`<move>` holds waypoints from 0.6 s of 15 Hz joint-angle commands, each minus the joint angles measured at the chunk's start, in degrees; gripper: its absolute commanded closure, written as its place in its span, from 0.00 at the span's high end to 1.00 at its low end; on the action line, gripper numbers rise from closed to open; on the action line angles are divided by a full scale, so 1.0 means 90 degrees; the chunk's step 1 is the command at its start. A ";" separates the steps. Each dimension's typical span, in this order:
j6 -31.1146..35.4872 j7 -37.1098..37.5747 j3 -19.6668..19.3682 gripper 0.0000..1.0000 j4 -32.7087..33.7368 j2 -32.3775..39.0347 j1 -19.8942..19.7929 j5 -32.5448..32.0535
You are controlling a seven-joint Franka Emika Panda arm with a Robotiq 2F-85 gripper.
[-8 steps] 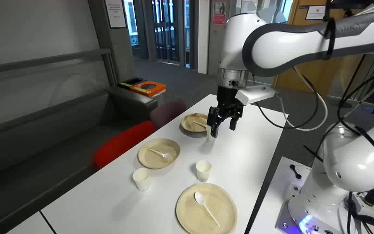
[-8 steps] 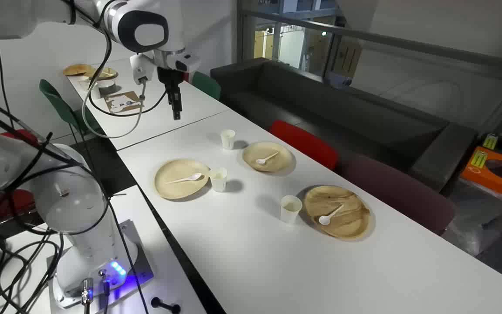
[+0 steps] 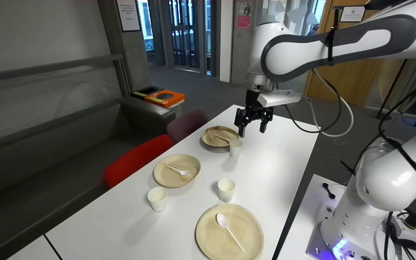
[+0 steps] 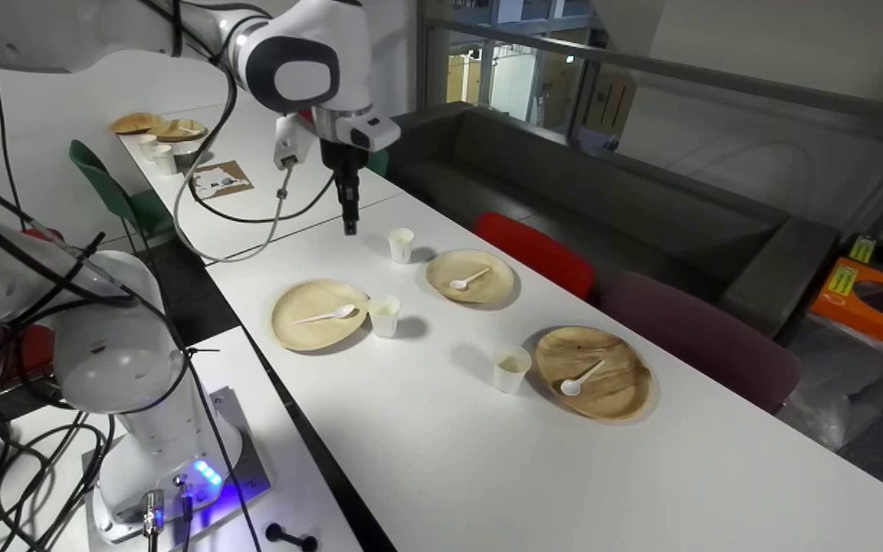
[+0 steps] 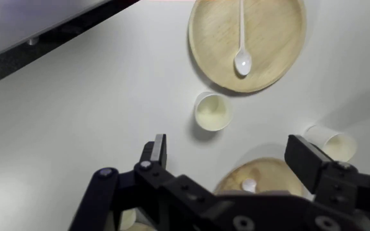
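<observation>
White cup [image 5: 213, 111] – slightly tapered, upright, mouth up – nearer the robot-side than the opposite long edge of the table [image 3: 273, 169].

In both exterior views the white table [image 3: 273, 162] under the pincer [image 3: 252, 131] reads bright against the dim couch [image 3: 60, 151] beyond it. In an exterior view, cold light comes through glass panes [image 3: 145, 23] far behind the pincer. The wrist view is soft in detail, with milky glare on the table low to the pincer's left and a diffuse shadow beside the cup [image 5: 213, 112] just ahead of it.
</observation>
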 commanded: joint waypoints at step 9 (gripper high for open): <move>0.0173 -0.0587 -0.1101 1.00 0.0331 0.0752 -0.0741 -0.0544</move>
